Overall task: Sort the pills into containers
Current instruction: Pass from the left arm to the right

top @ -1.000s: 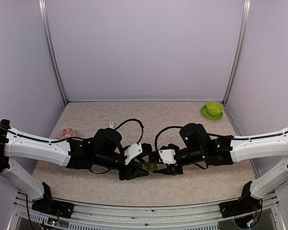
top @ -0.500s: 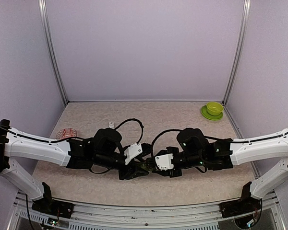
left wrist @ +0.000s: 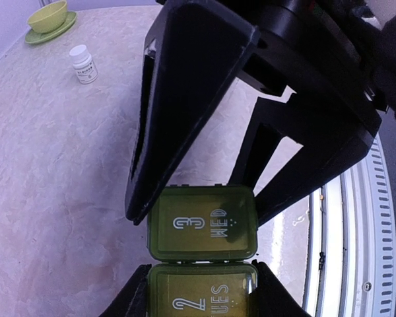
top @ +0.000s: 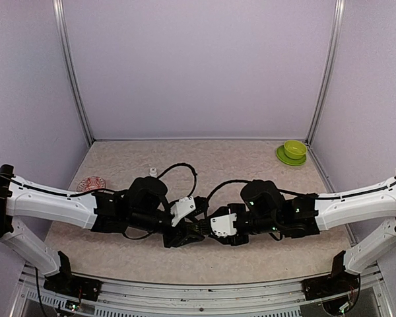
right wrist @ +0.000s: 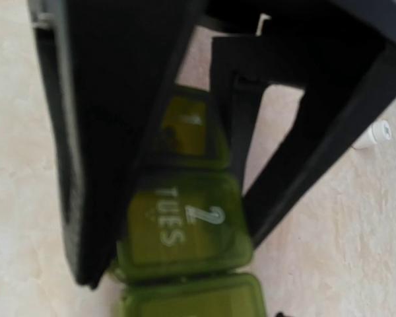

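The containers (left wrist: 203, 224) are a dark green strip with shut lids marked 3 WED and 2 TUES (right wrist: 185, 221). It hangs above the table at the middle front. My left gripper (left wrist: 203, 294) is shut on the TUES compartment, one finger on each side. My right gripper (left wrist: 203, 210) faces it from the other end, and its black fingers (left wrist: 165, 119) press both sides of the WED compartment. From above, the two grippers (top: 201, 229) meet tip to tip and hide the strip. No pills show in any view.
A white pill bottle (top: 153, 172) stands on the table behind the left arm. A pink dish (top: 92, 183) lies at the far left. A lime-green bowl on its saucer (top: 294, 150) sits in the back right corner. The metal front rail (left wrist: 346, 218) runs along the front edge of the table.
My right gripper has moved left onto the free end of the strip, turned at the wrist and narrowed its jaws. The green strip seen from above is now covered. The left arm held still.
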Controlling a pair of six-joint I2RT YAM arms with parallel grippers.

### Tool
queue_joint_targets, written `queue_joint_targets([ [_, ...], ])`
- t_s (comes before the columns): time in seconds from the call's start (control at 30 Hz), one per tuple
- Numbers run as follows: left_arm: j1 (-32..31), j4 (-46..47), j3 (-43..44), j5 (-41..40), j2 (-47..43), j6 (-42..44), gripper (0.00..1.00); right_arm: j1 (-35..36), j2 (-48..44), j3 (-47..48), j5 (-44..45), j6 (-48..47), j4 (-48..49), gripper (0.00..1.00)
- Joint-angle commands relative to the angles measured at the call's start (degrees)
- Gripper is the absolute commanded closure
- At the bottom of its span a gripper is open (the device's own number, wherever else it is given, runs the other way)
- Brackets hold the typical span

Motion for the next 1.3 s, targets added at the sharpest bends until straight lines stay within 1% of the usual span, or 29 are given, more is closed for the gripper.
queue_joint_targets([
  [0.0, -0.5, 0.8, 0.7, 2.3, -0.6, 0.0, 0.76, 0.1, 0.4, 0.1, 3.3, 0.1, 1.4, 0.53],
  [0.1, -0.5, 0.7, 0.8, 2.3, -0.6, 0.1, 0.76, 0.1, 1.0, 0.7, 3.1, 0.2, 0.8, 0.59],
  [0.3, -0.5, 0.4, 1.1, 2.3, -0.2, 0.3, 0.76, 0.3, 0.3, 0.6, 1.4, -0.3, 1.2, 0.75],
  [0.4, -0.5, 0.3, 1.2, 2.4, 0.0, 0.3, 0.76, 0.6, 0.2, 0.2, 0.9, -0.9, 1.2, 0.87],
  [0.43, -0.5, 0.3, 1.3, 2.4, 0.0, 0.3, 0.76, 0.7, 0.2, 0.2, 0.8, -1.1, 1.2, 0.9],
  [0.47, -0.5, 0.2, 1.3, 2.4, 0.1, 0.3, 0.76, 0.8, 0.3, 0.2, 0.9, -1.1, 1.2, 0.91],
  [0.5, -0.5, 0.2, 1.4, 2.4, 0.1, 0.4, 0.76, 0.8, 0.6, 0.3, 1.1, -1.0, 1.0, 0.88],
  [0.53, -0.5, 0.1, 1.5, 2.4, 0.1, 0.4, 0.76, 0.9, 0.9, 0.7, 1.3, -0.8, 0.5, 0.8],
  [0.57, -0.5, -0.1, 1.6, 2.2, 0.2, 0.4, 0.76, 1.0, 1.4, 1.5, 2.2, -0.6, -0.5, 0.68],
  [0.6, -0.5, -0.5, 1.7, 2.1, 0.3, 0.5, 0.76, 1.0, 1.9, 2.2, 3.1, -0.5, -1.1, 0.63],
  [0.67, -0.5, -1.2, 2.1, 1.8, 0.7, 0.7, 0.76, 1.4, 2.8, 2.9, 5.6, -0.6, -2.2, 0.57],
  [0.77, -0.5, -1.3, 2.2, 1.6, 0.8, 0.8, 0.76, 1.5, 2.9, 2.7, 7.6, -0.8, -1.9, 0.52],
  [0.87, -0.5, -0.2, 1.6, 1.8, 0.6, 0.5, 0.76, 1.5, 2.3, 2.2, 7.3, -0.8, -0.9, 0.54],
  [1.03, -0.5, 0.1, 1.3, 1.5, 0.6, 0.4, 0.76, 1.5, 1.8, 2.0, 6.4, -0.4, -0.4, 0.65],
  [1.17, -0.5, 0.1, 1.3, 1.5, 0.7, 0.3, 0.75, 1.5, 2.1, 2.4, 6.3, 0.4, -0.1, 0.7],
  [1.23, -0.5, 0.4, 1.1, 1.1, 0.5, 0.1, 0.73, 1.5, 2.0, 2.3, 6.3, 0.8, 0.3, 0.72],
  [1.27, -0.5, 0.6, 1.0, 0.8, 0.4, 0.0, 0.69, 1.5, 2.0, 2.2, 6.3, 0.8, 0.5, 0.73],
])
